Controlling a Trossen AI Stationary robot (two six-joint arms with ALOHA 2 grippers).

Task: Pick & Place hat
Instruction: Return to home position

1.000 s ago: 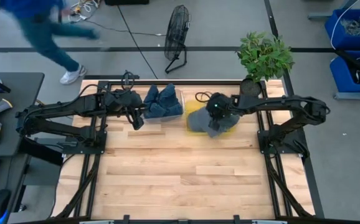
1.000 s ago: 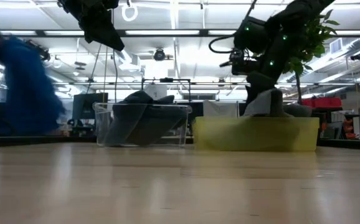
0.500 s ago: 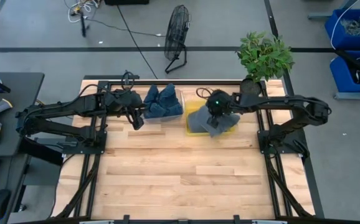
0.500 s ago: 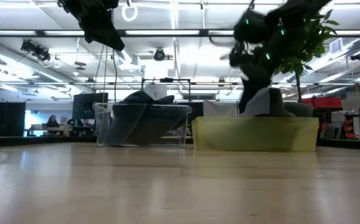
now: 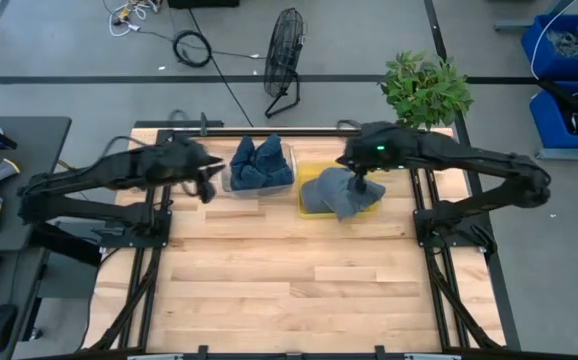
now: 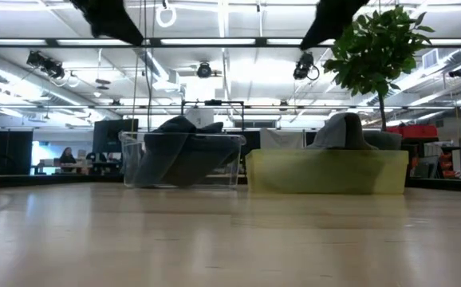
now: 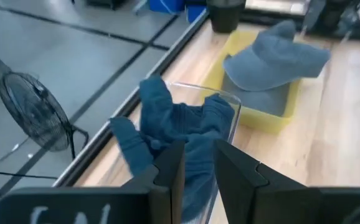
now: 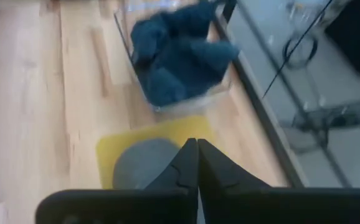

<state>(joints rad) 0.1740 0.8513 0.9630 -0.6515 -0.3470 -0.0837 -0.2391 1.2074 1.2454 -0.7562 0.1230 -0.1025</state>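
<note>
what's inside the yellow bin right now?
A gray cap on top, overhanging the yellow bin rim, with more gray fabric under it. The count beneath and the bin floor are covered. Right gripper hangs shut above it, empty.

Nothing legible is showing in any view: no text, label, brand or number. The only candidates are some pale marks [image 7: 74, 214] lying on the dark body of the left gripper [image 7: 198, 150], behind its fingers (they are blurring into strokes that cannot be read as letters or digits).
</note>
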